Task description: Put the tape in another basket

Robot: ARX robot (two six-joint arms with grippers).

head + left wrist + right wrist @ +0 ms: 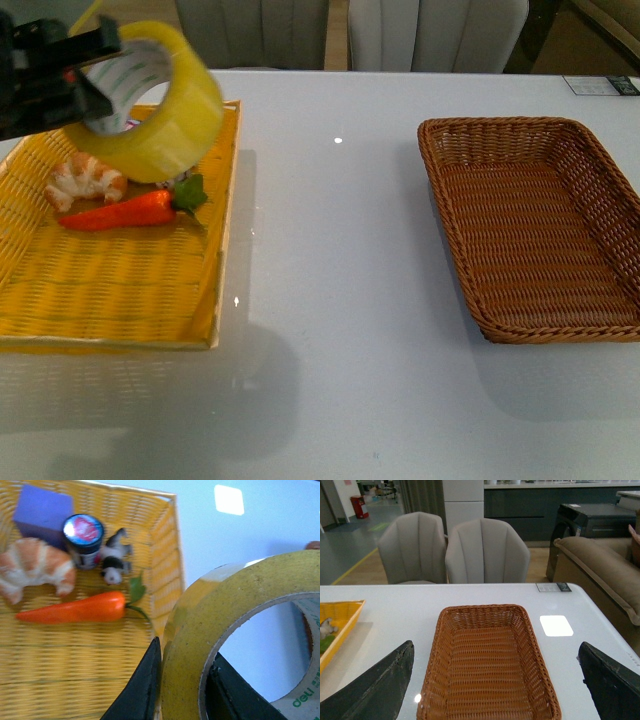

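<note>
Closest to my front camera was the tape [160, 100], a wide yellowish roll lifted clear of the table [340, 300] and tilted, above the far part of the yellow woven tray [120, 290] near the table's far left corner. Its white core carried green lettering. My left gripper [88, 75] had it pinched through the wall, one black finger [140, 690] pressed against the outside of the roll and the other inside the core.

Under the roll, the tray lay along the table's left edge. A croissant [85, 178] sat in it with a toy carrot [125, 212] just beside it, green top pointing toward the table's middle. From the left wrist I also saw a purple block [42, 510], a small dark jar with a blue-rimmed lid [83, 532] touching it, and a little black-and-white figure [114, 560], possibly a panda; it was too blurred to be sure.

Well apart, at the right edge, stood the brown wicker basket [590, 170] with nothing in it. My right gripper [492, 685] hung back from it with the fingers spread wide, gripping nothing.

Two grey chairs [487, 550] stood beyond the far edge.
</note>
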